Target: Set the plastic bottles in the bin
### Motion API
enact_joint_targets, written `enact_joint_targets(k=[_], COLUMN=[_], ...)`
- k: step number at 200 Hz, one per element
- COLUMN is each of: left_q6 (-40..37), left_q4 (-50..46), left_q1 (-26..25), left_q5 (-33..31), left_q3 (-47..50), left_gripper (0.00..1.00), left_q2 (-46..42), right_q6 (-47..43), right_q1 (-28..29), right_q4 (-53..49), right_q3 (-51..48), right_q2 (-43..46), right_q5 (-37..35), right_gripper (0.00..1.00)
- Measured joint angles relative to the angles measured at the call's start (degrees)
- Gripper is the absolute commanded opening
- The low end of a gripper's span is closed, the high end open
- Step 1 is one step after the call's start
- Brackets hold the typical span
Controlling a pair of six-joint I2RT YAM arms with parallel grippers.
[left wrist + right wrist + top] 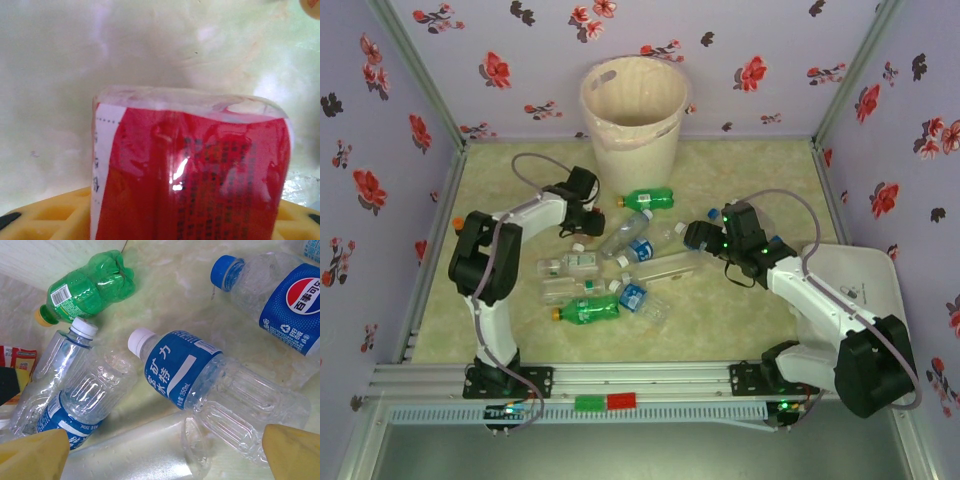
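Bottles [638, 298]: all lying on the table [500, 340], in a loose heap between the two arms, on the near side of the bin.
Bin [632, 110]: one, upright by the far wall, thin liner folded over its rim.
Green bottles: two. The far green bottle [645, 198] lies just in front of the bin's foot. The near green bottle [588, 311] lies at the heap's near edge, cap pointing left.
Clear bottles: overlapping, at least six from above; exact count cannot be told.
Right wrist view: one green bottle at upper left; one white-cap bottle [215, 385] with a blue label in the middle; one blue-cap bottle [280, 300] at upper right; more clear ones overlapping at left and bottom.
Red-label bottle [190, 175]: one, clear plastic with a red wrap, close against the left wrist camera, bare table behind it.
Left claw [582, 198]: at the heap's far left, near the bin's foot. The red-label bottle sits between its yellow sides. Clenched on it.
Right claw [698, 236]: at the heap's right side, spread wide, grasping nothing. One yellow fingertip [30, 455] shows at each lower corner, clear bottles between them.
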State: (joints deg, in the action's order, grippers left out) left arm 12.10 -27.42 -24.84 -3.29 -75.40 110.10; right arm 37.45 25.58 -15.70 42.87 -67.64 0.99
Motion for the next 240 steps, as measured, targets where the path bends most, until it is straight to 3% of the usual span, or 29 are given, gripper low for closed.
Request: enact_joint_targets(k=[66,138,188,240], left_q6=[0.8,2.3,5.0,7.5], left_q4=[1.2,4.1,12.8,20.7], left_q1=[1.3,1.3,1.3,1.2], left_q5=[-2.3,1.0,5.5,6.6], left_q3=[0.7,-12.6,-25.2,-38.8], left_gripper=[0.42,0.40,0.40,0.40], left_q2=[-14.5,-22.9,-20.7,-6.4], right_q6=[0.0,-0.6,-0.7,-0.6], right_q1=[0.0,0.0,0.0,0.0], right_q4=[0.0,0.1,0.1,0.1], right_q3=[0.0,-1.8,-2.6,-3.0], right_q2=[0.0,0.7,0.7,2.5], right_q5=[-0.7,-1.3,-1.3,-1.3], right_gripper=[1.00,1.00,1.00,1.00])
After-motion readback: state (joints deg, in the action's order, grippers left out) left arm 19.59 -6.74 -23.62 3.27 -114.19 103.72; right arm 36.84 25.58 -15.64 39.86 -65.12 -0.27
